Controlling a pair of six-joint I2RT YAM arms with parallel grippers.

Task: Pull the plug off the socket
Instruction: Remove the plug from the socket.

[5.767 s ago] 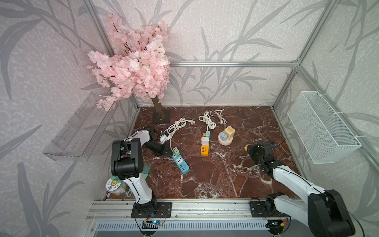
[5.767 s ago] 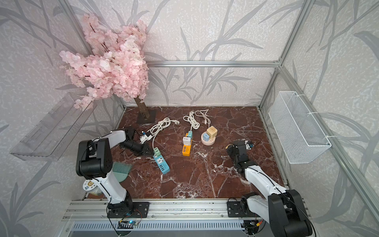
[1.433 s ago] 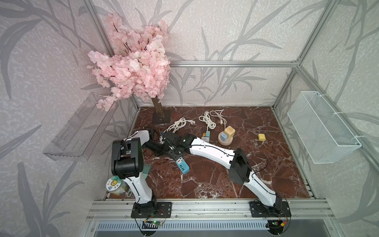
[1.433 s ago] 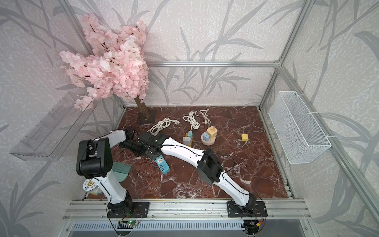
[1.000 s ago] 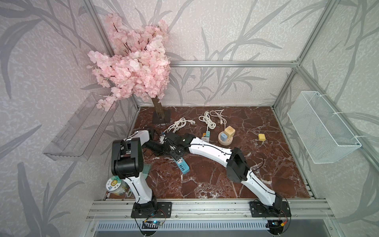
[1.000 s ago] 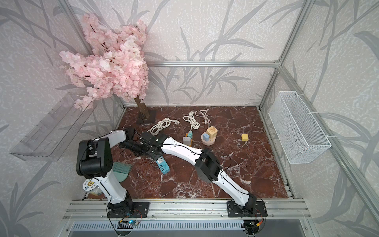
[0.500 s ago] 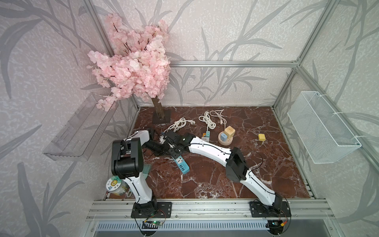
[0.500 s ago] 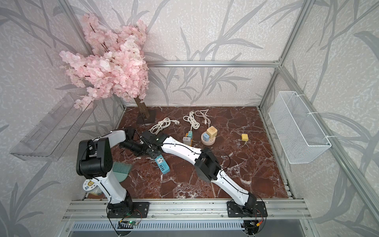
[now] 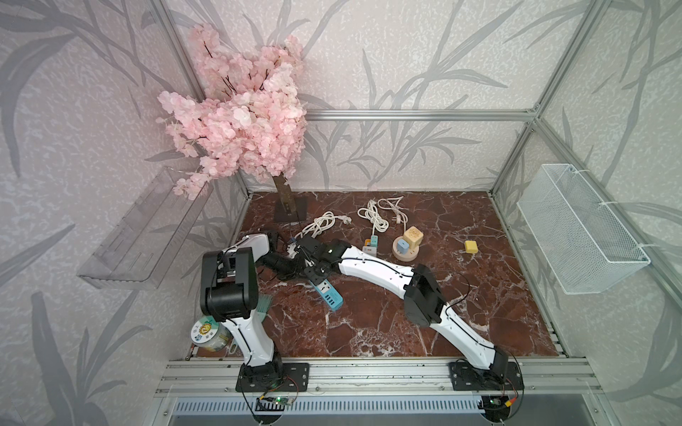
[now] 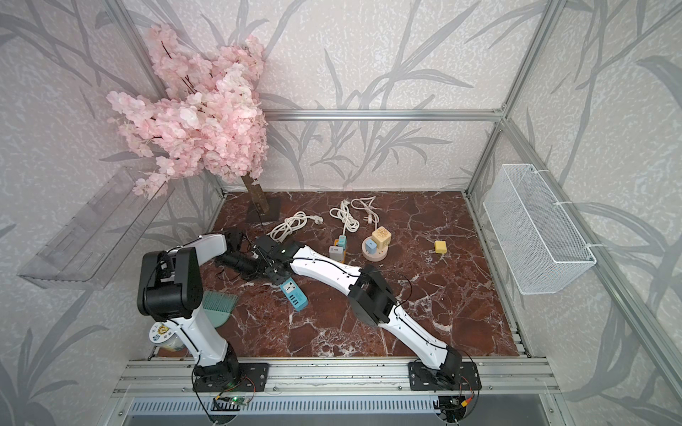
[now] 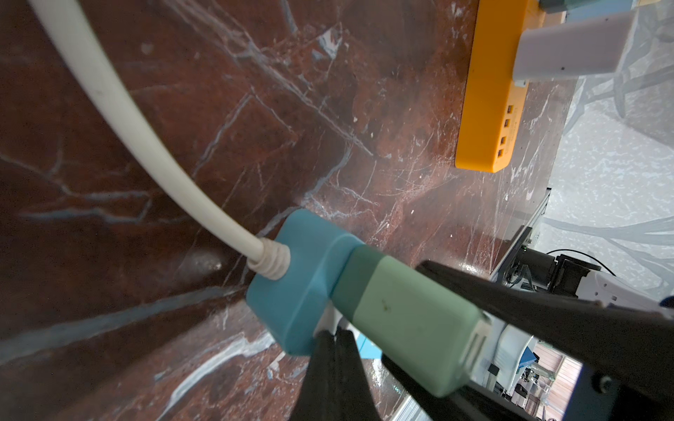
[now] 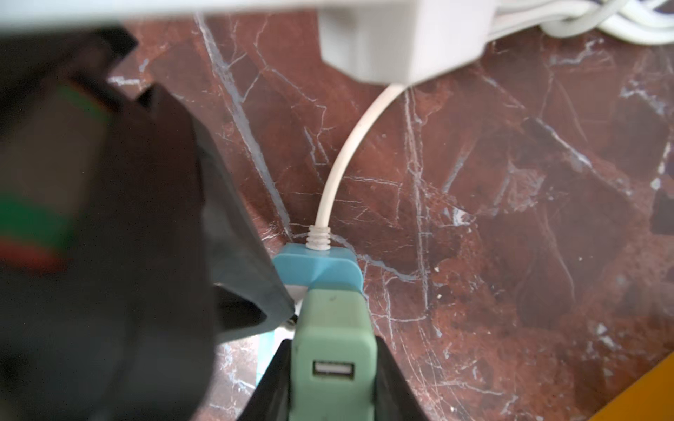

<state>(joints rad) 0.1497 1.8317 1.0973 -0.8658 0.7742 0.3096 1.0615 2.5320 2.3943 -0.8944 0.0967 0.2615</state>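
Right wrist view: right gripper (image 12: 333, 368) grasps the green plug (image 12: 332, 317); left gripper (image 12: 268, 299), clenched, pins the blue socket strip (image 12: 313, 264) beside it. Best to pull straight back, keeping the strip held down.

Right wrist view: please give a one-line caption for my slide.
Right gripper closed on the green plug, seated in the blue socket strip.

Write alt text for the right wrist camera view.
A green USB adapter, clamped in the right gripper, sits plugged into a blue power strip. The strip's white cord curves away across red-brown marble; the left gripper looms dark alongside.
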